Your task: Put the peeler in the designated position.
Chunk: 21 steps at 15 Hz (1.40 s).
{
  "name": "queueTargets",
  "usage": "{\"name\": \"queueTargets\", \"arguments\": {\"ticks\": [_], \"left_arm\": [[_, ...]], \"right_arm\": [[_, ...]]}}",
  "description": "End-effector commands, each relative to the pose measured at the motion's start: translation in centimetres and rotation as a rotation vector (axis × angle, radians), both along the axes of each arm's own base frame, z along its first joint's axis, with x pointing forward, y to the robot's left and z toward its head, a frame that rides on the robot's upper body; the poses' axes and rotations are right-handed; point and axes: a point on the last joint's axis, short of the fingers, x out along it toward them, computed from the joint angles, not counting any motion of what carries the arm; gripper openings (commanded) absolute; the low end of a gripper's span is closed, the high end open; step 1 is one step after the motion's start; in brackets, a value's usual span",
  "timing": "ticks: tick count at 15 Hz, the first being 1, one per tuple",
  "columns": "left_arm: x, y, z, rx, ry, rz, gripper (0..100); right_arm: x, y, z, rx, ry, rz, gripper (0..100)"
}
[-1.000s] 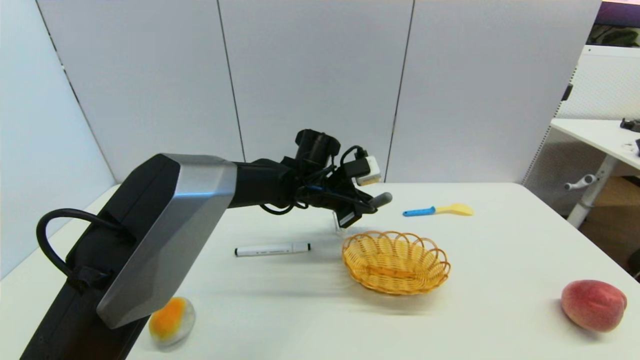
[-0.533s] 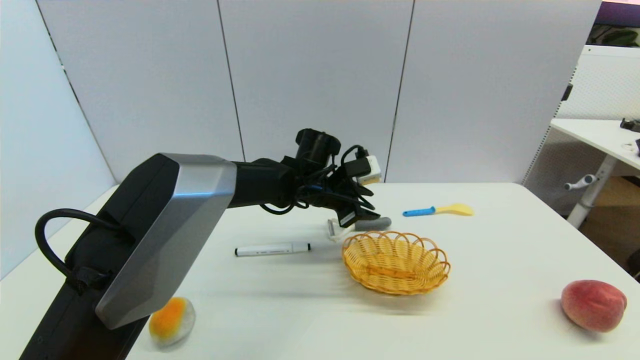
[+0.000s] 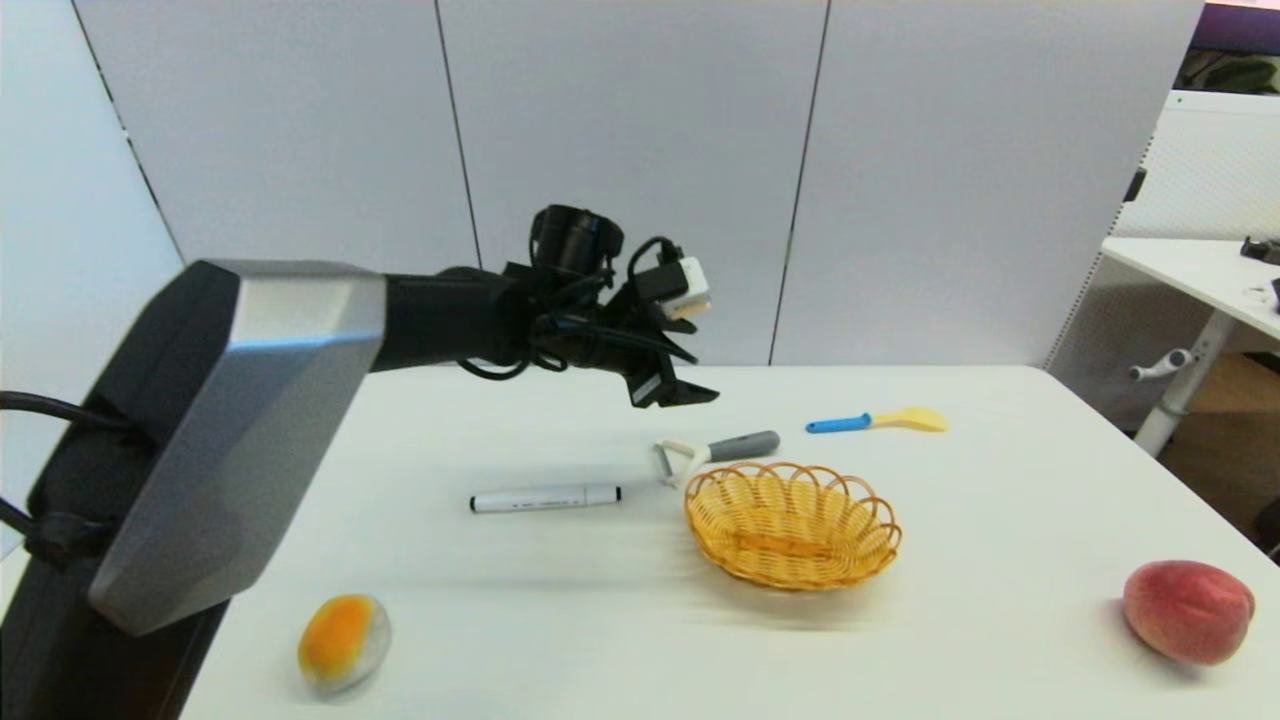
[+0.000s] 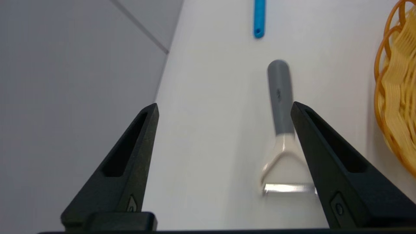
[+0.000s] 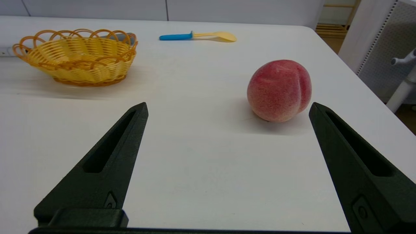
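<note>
Peeler (image 3: 715, 450) released, blade (partly) finger-hidden.

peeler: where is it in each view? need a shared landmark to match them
Head: peeler flat on the table, just behind the wicker basket.
Left wrist: between the open left gripper fingers, on the table.
Right wrist: only its grey handle tip, behind the basket.
Landmark: the basket, in all three.

Open air separates the left end effector (image 3: 680, 392), fingers spread wide, from the peeler (image 3: 715, 452) lying below it on the white surface (image 3: 1000, 480). A wicker basket (image 3: 792, 522) crowds the peeler's near side, its rim just beside the handle; a marker (image 3: 545, 497) lies near the blade end and a spatula (image 3: 877, 421) beyond the handle.
</note>
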Motion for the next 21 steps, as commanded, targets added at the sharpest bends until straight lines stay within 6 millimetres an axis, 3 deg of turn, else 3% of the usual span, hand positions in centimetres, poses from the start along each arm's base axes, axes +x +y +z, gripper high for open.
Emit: {"name": "queueTargets", "arguments": {"ticks": [1, 3, 5, 9, 10, 16, 21], "left_arm": [[-6.6, 7.9, 9.6, 0.041, 0.007, 0.152, 100], [-12.3, 11.5, 12.4, 0.021, 0.031, 0.251, 100], [-18.2, 14.5, 13.3, -0.011, 0.061, 0.34, 100], [-29.7, 19.7, 11.3, -0.117, 0.105, 0.409, 100], [-31.6, 20.8, 10.5, -0.152, 0.09, 0.437, 100], [-38.8, 24.3, 3.5, -0.455, -0.163, 0.659, 100], [-42.3, 24.7, -2.0, -0.569, -0.201, 0.817, 100]], "right_arm": [[0.0, 0.0, 0.0, 0.0, 0.0, 0.0, 100], [0.0, 0.0, 0.0, 0.0, 0.0, -0.001, 100], [0.0, 0.0, 0.0, 0.0, 0.0, 0.0, 100], [0.0, 0.0, 0.0, 0.0, 0.0, 0.0, 100], [0.0, 0.0, 0.0, 0.0, 0.0, 0.0, 100], [0.0, 0.0, 0.0, 0.0, 0.0, 0.0, 100], [0.0, 0.0, 0.0, 0.0, 0.0, 0.0, 100]]}}
